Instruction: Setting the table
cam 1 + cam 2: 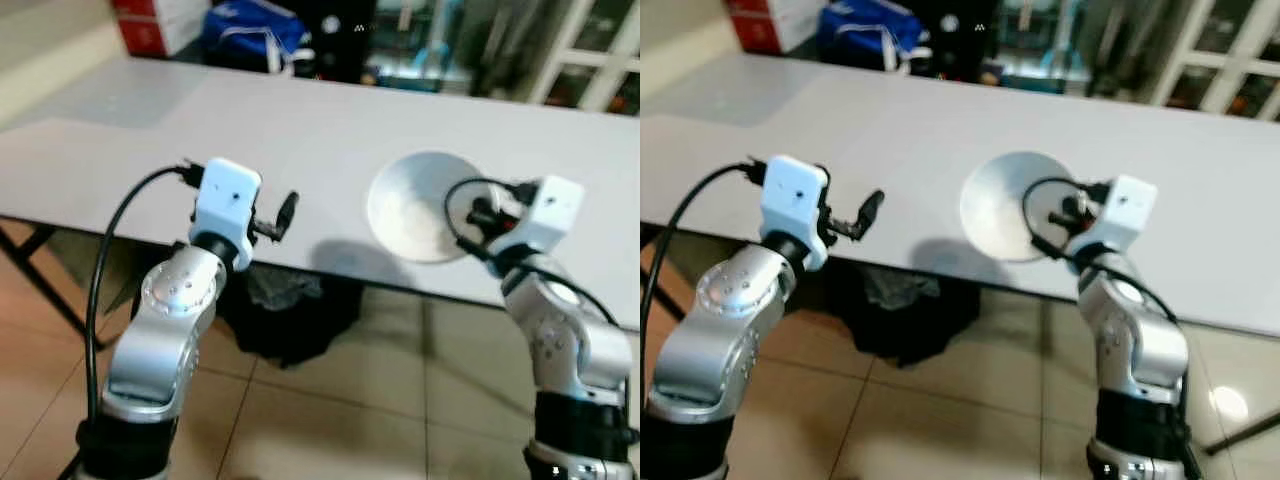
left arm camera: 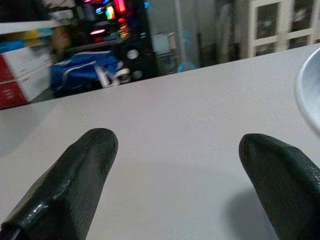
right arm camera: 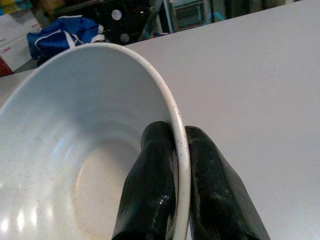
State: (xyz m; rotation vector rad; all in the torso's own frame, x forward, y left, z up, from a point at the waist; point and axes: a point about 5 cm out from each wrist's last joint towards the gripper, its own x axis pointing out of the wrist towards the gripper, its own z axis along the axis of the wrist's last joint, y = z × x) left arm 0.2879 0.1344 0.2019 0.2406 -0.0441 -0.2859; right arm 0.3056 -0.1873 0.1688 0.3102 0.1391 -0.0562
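A white bowl (image 1: 420, 205) is held in the air near the front edge of a long white table (image 1: 300, 130). My right gripper (image 1: 484, 212) is shut on the bowl's right rim: in the right wrist view one black finger (image 3: 150, 185) lies inside the bowl (image 3: 75, 150) and the other outside. My left gripper (image 1: 280, 217) hovers at the table's front edge, to the left of the bowl. Its two fingers (image 2: 75, 185) stand wide apart over bare tabletop (image 2: 170, 130) with nothing between them.
Behind the table lie a blue bag (image 1: 255, 30) and a red-and-white box (image 1: 150, 25), with dark shelving and white-framed doors (image 1: 590, 50) further back. A dark bag (image 1: 285, 310) sits on the tiled floor under the table. A folding table leg (image 1: 40, 290) stands at the left.
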